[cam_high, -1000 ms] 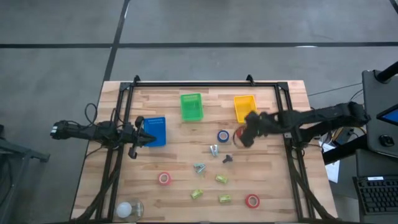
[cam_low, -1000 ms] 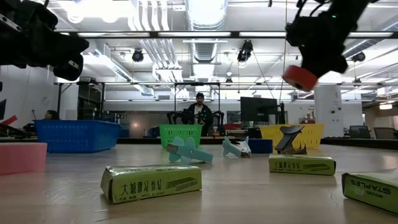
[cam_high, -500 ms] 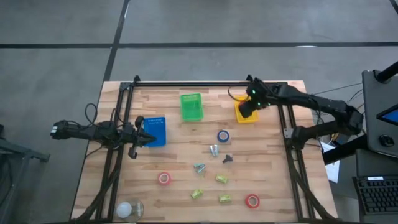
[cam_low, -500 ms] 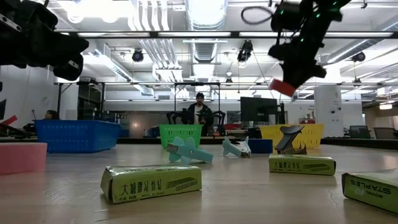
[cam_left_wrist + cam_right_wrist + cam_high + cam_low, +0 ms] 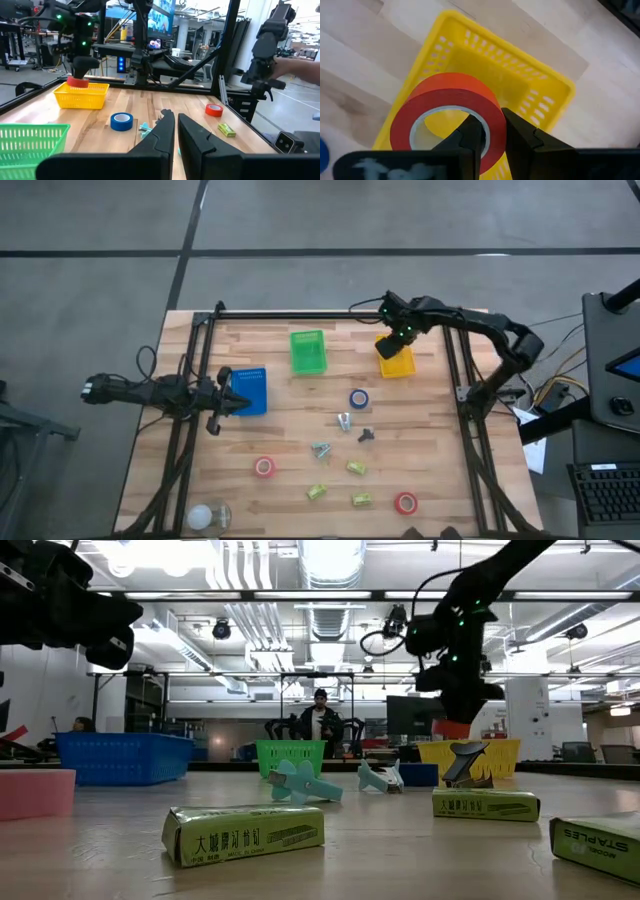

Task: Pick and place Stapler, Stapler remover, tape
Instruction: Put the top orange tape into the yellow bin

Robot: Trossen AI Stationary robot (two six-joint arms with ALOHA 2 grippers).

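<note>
Pale wooden planks make up the tabletop (image 5: 290, 430), the largest thing we see, framed by a black rail. On it stand three baskets: a blue basket (image 5: 250, 390) at the left, a green basket (image 5: 308, 351) in the middle and a yellow basket (image 5: 395, 355) toward the right. Our right end effector (image 5: 393, 348) hangs directly over the yellow basket, its fingers pinched on the wall of a red tape roll (image 5: 447, 117), one finger inside the ring and one outside; the roll is above the basket's floor. Our left end effector (image 5: 176, 131) waits just beside the blue basket with its fingers nearly together and nothing between them. Smaller things lie loose: a blue tape roll (image 5: 359, 398) near the middle, two more red rolls (image 5: 264, 467) and (image 5: 405, 502) toward the near edge, and small green staple boxes (image 5: 356, 469) between them.
</note>
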